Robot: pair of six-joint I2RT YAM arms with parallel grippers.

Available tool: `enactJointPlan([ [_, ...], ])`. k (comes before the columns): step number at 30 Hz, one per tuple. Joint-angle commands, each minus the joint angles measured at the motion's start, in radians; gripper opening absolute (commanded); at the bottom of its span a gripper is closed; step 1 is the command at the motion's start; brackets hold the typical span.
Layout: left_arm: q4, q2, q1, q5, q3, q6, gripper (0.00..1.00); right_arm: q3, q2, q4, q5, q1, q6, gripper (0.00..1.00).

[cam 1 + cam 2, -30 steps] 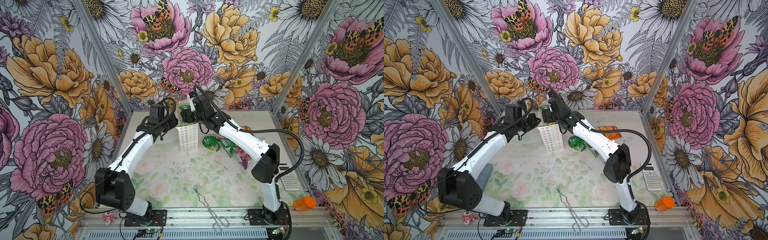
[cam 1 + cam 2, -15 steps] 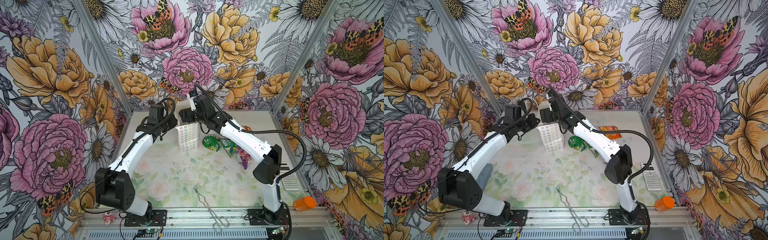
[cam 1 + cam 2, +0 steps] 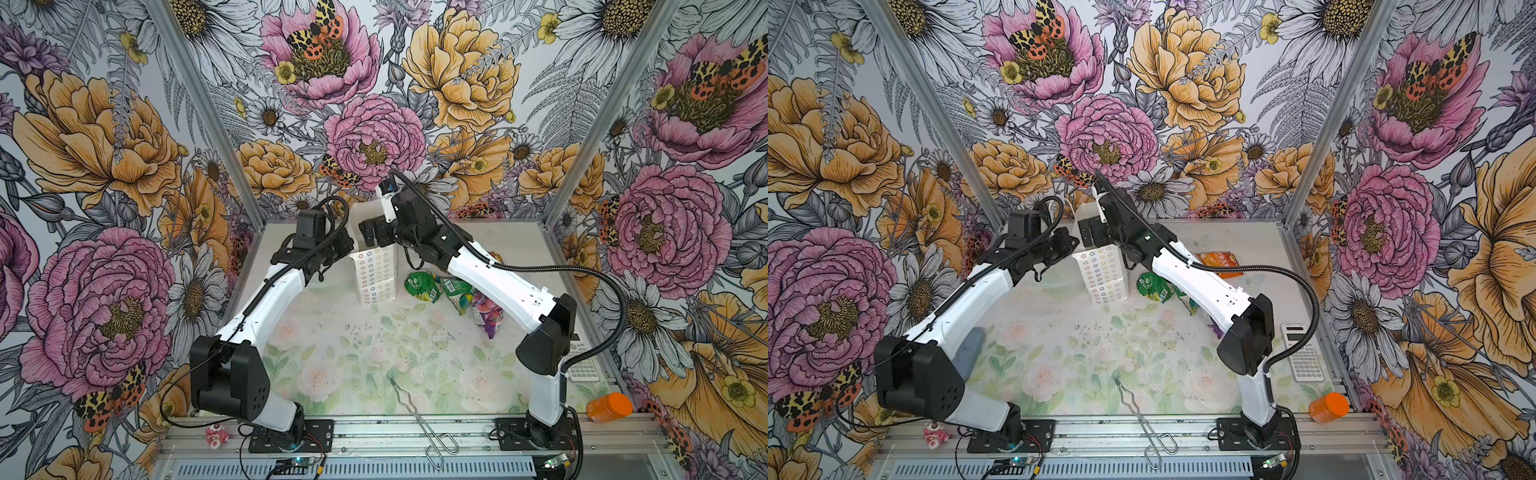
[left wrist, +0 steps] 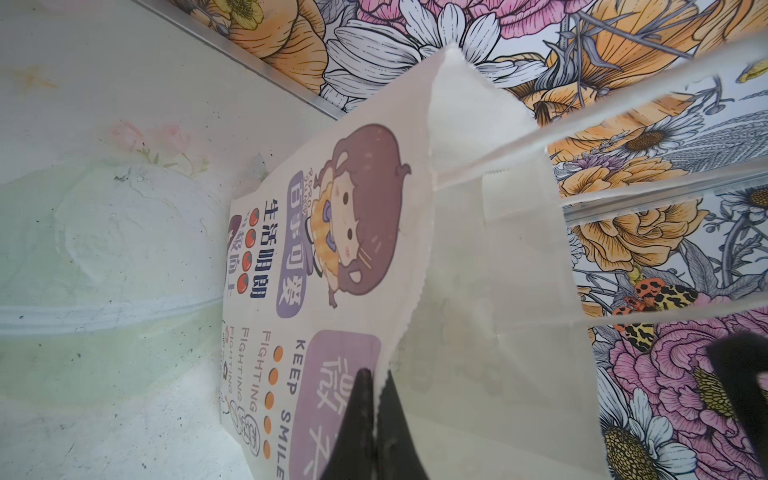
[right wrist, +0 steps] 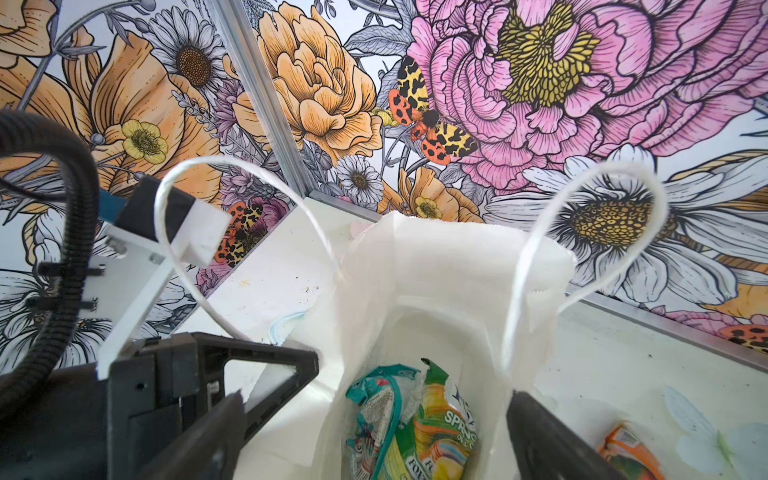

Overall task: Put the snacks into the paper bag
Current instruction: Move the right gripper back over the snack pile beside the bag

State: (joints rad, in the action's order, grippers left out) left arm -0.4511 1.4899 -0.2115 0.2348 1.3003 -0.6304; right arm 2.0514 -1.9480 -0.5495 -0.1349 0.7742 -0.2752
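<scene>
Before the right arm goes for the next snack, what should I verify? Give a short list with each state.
1. White paper bag upright, mouth open: ok.
2. Left gripper shut on the bag's rim: ok.
3. Right gripper open, empty, over the bag: ok.
4. Teal crinkly packet and yellow-green packet inside the bag: ok.
5. All snacks bagged: not ok; green packet, purple-pink packet, orange packet outside.

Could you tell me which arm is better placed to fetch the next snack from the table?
Right. The right gripper hangs open and empty over the paper bag, and the loose snacks lie on its side. The left gripper is shut on the bag's rim.
</scene>
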Motion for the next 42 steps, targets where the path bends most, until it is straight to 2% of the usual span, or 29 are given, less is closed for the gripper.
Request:
enactJointPlan([
  [1, 0.019, -0.031, 0.013, 0.016, -0.017, -0.002, 0.0, -0.025, 0.069, 0.01, -0.054, 0.009, 0.029, 1.0],
  [8, 0.019, -0.033, 0.017, 0.017, -0.022, -0.002, 0.0, -0.119, 0.14, 0.011, -0.147, 0.009, 0.05, 1.0],
  [14, 0.019, -0.034, 0.018, 0.015, -0.024, -0.002, 0.0, -0.242, 0.224, 0.011, -0.166, 0.009, 0.088, 1.0],
  [28, 0.019, -0.034, 0.017, 0.015, -0.022, -0.005, 0.0, -0.512, 0.392, 0.012, -0.308, 0.001, 0.074, 1.0],
  [42, 0.019, -0.031, 0.017, 0.017, -0.018, -0.006, 0.0, -0.632, 0.403, 0.01, -0.311, -0.045, -0.012, 1.0],
])
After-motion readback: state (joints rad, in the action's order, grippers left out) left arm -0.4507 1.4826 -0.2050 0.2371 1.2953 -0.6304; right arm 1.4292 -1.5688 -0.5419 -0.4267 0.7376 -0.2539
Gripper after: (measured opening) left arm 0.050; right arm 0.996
